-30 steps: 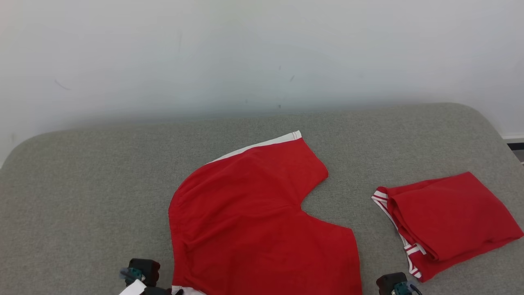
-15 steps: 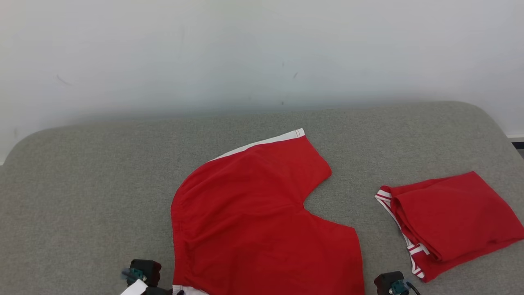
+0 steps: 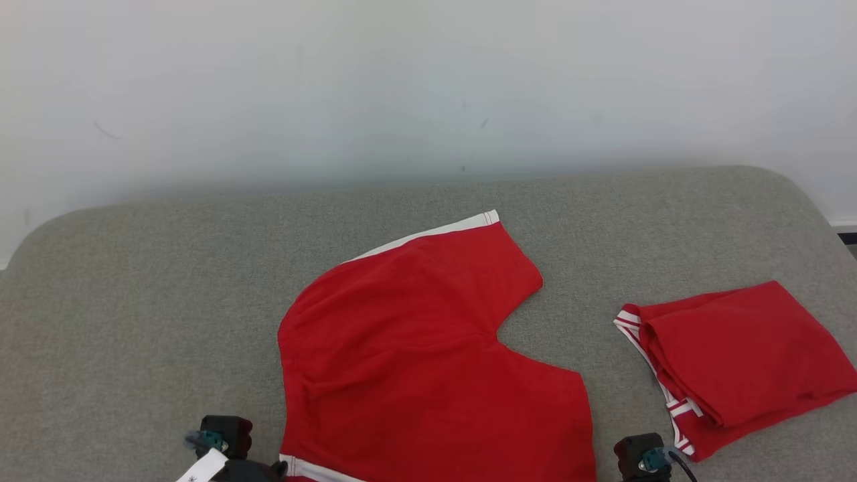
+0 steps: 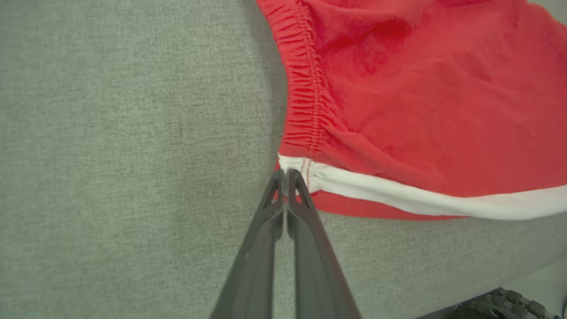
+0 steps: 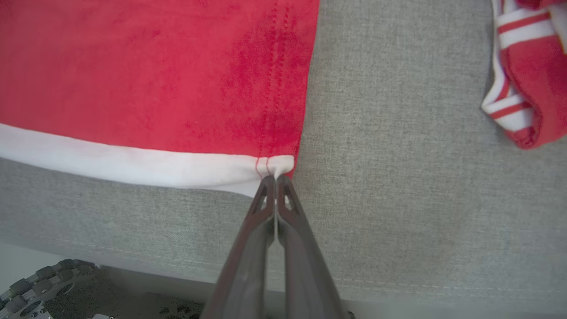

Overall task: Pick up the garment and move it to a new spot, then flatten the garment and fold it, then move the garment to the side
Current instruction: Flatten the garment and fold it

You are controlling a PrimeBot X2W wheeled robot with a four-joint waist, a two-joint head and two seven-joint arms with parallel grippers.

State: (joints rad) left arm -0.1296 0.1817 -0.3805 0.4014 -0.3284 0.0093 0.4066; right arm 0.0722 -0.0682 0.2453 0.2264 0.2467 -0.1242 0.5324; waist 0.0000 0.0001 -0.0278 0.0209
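The left gripper (image 4: 285, 175) and right gripper (image 5: 275, 180) are each pinching a white-banded corner of the red garment (image 3: 415, 375), which is lying spread on the grey cushion (image 3: 134, 321) just beyond their clenched tips.

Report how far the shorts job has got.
Done: the red shorts lie spread nearly flat on the grey cushion. In hand: left gripper and right gripper have their fingers closed on the two near corners of the white-striped side. Remaining: the fold, then moving them aside, perhaps beside the folded red garment.
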